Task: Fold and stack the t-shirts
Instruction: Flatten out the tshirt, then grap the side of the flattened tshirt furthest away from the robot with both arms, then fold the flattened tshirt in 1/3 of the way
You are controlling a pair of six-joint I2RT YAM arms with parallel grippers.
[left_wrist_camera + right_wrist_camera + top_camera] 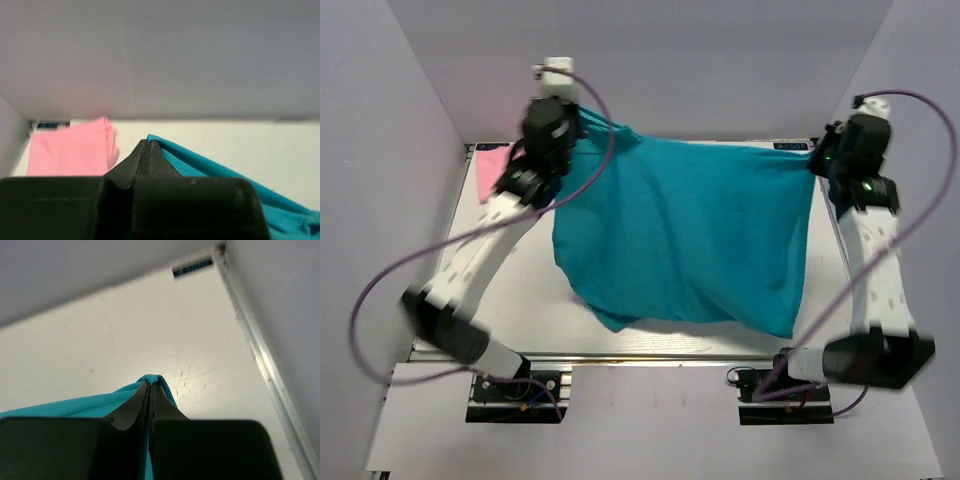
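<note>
The left end effector [149, 145] is pinched fully closed on one top corner of the teal t-shirt [680, 230]. The right end effector [151, 381] is closed the same way on the opposite top corner, w/ a bit of cloth edge poking out past its tips. The shirt hangs spread btwn the two arms over most of the surface's depth. Its top edge is raised and sags slightly in the middle. The body drapes toward the near edge, and the lower hem is uneven and rumpled (can't tell how much of it rests on the surface). The pink t-shirt [70, 150] lies flat in the far-left corner, just beside the left arm, w/ a fold line along one side. In the left wrist view a strip of bare surface separates it from the teal one.
</note>
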